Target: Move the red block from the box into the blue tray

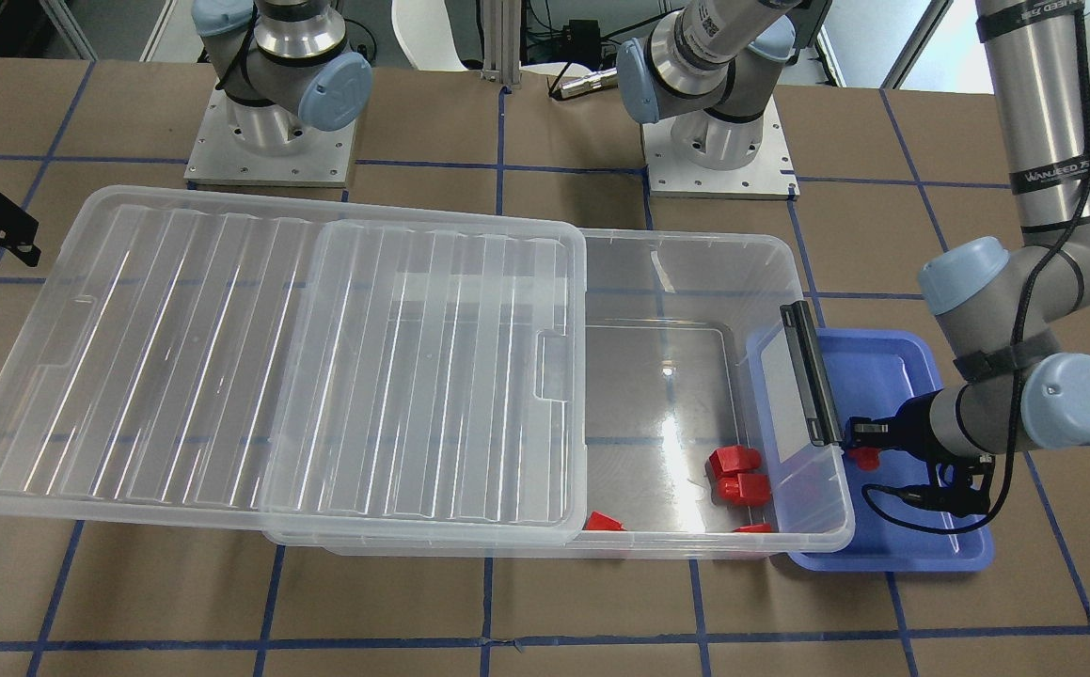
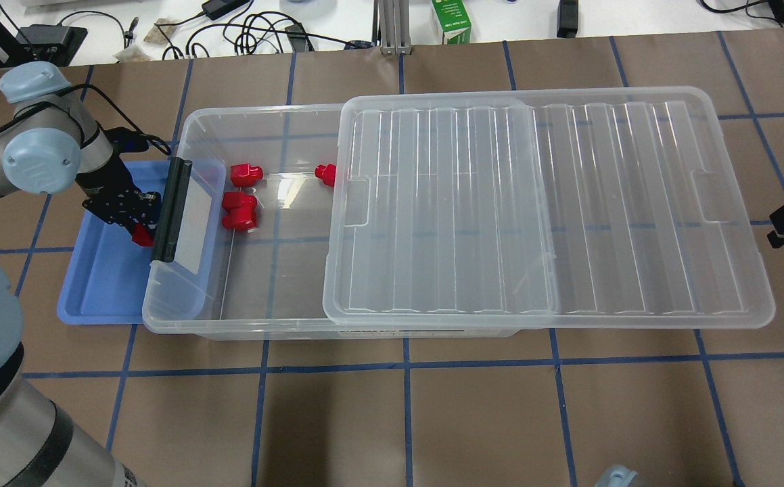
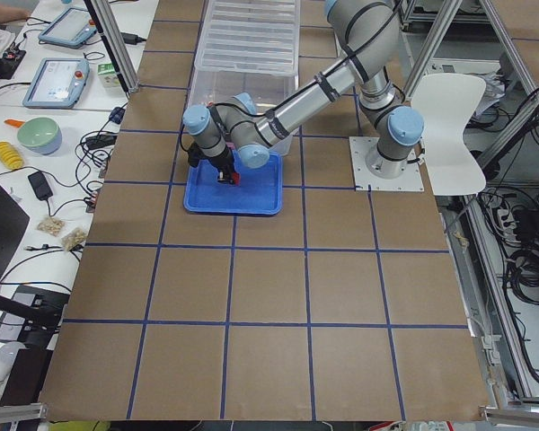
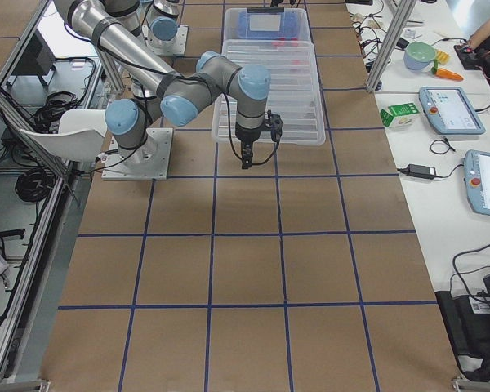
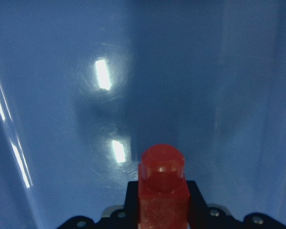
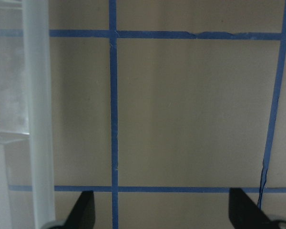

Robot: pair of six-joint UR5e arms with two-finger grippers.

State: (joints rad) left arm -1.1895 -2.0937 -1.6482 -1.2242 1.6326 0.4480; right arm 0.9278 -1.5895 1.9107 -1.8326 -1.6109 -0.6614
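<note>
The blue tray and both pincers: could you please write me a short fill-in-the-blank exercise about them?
The left pincer grips a ____ block.
Under that block lies the ____ tray.
The right pincer is ____.
Missing words: red; blue; open.

The brown paper-covered table top [image 2: 479, 426], ruled into squares by blue tape lines [image 2: 406, 366], extends on every side of my left gripper [image 2: 139, 231]. Ahead of the gripper, past the table's far edge, a white bench [image 2: 520, 20] carries black cables [image 2: 256, 34], a green-and-white carton [image 2: 450, 20] and a grey aluminium frame post [image 2: 388, 27]. Behind the gripper, beyond my base, stands a white moulded chair [image 3: 449, 117].
</note>
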